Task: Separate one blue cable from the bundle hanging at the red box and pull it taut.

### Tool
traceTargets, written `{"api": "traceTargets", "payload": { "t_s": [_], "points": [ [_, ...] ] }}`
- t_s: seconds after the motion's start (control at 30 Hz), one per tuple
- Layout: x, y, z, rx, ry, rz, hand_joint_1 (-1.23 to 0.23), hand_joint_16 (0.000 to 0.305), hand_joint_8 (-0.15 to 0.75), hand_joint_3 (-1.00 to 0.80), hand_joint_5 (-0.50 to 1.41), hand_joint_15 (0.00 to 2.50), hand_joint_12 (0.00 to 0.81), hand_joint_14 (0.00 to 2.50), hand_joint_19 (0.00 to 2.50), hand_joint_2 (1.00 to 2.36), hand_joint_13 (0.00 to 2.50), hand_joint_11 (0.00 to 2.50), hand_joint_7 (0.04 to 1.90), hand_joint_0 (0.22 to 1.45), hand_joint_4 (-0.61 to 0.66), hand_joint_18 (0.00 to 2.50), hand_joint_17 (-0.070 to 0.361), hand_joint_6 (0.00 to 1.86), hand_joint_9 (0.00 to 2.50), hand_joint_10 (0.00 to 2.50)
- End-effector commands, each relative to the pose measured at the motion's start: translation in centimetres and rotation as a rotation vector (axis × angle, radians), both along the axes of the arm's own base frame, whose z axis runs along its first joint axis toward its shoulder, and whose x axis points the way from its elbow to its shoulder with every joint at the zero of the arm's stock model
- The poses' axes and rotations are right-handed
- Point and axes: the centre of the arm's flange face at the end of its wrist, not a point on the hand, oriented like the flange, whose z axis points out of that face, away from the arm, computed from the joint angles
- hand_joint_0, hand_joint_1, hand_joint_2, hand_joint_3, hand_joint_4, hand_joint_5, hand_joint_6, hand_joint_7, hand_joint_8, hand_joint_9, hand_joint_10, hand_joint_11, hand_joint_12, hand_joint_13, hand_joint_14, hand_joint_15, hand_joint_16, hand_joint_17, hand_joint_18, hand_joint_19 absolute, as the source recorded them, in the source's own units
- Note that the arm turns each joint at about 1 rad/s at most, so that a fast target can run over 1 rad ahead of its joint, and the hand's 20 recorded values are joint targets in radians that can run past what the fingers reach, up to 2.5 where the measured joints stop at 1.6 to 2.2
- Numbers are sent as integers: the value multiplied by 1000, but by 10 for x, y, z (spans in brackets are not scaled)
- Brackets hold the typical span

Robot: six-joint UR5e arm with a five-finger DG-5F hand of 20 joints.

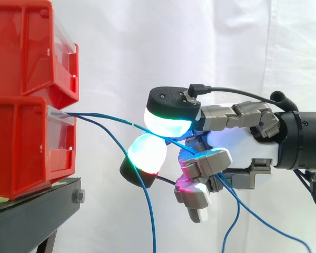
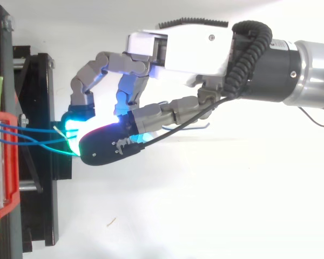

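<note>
– Right, bench entry: what lies nearest you in the side view?
– A slack strand (image 1: 152,221) of the bundle (image 2: 21,135). It droops in front of the lower glowing pad and hangs down to the right of the black stand (image 1: 37,203). Leave it alone; it is not one you hold.
– And behind that?
– The hand (image 1: 237,145), coming in from the right with its fingers curled. Two pads (image 1: 168,124) are closed on two blue cables (image 1: 110,119). Those cables run from the lip of the lower red box (image 1: 21,142) at left, nearly straight into the pinch, then trail loose below the palm to the right. From above, the bundle's strands leave the box side by side and converge at the pads.
– How will they handle?
– My judgement: they are light, thin and limp, with smooth jackets. Expect them to slide through the soft pads if you pull fast. Your hold looks well placed, between box and palm, with little sag in the span. Pinch firmly and draw rightward slowly. Watch the box end, because too hard a tug could shift the box or strain the cables where they are fixed.
– Farthest?
– The white curtain (image 1: 147,47).
</note>
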Motion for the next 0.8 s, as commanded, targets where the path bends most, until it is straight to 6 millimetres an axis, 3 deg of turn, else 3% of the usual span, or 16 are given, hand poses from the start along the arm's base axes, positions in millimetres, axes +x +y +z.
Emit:
{"api": "traceTargets", "payload": {
  "t_s": [0.0, 0.03, 0.17, 0.57, 0.77],
  "points": [
    [1, 0, 0, 1, -7, -3, -747, 63, 401, -104, -205, 904, 481, 19, 582, 1059, 1231, 1306, 850, 617, 215, 1177, 141, 931, 1167, 522],
    [1, 0, 1, -1, -9, -3, -761, 62, 398, -86, -207, 913, 472, 20, 593, 1001, 1223, 1325, 854, 632, 212, 1164, 139, 932, 1159, 509],
    [1, 0, 1, 1, -9, -3, -801, 59, 387, -50, -211, 906, 457, 19, 600, 1002, 1197, 1330, 861, 653, 215, 1137, 133, 936, 1124, 503],
    [0, 3, -5, 0, -24, 0, -835, 49, 329, -246, -223, 942, 398, 26, 640, 1013, 1135, 1544, 909, 691, 173, 1041, 110, 934, 1088, 257],
    [0, 2, -5, 1, -21, -1, -871, 48, 335, -412, -221, 938, 395, 26, 622, 1005, 1131, 1561, 922, 719, 179, 1050, 108, 943, 1083, 254]
  ]
}}
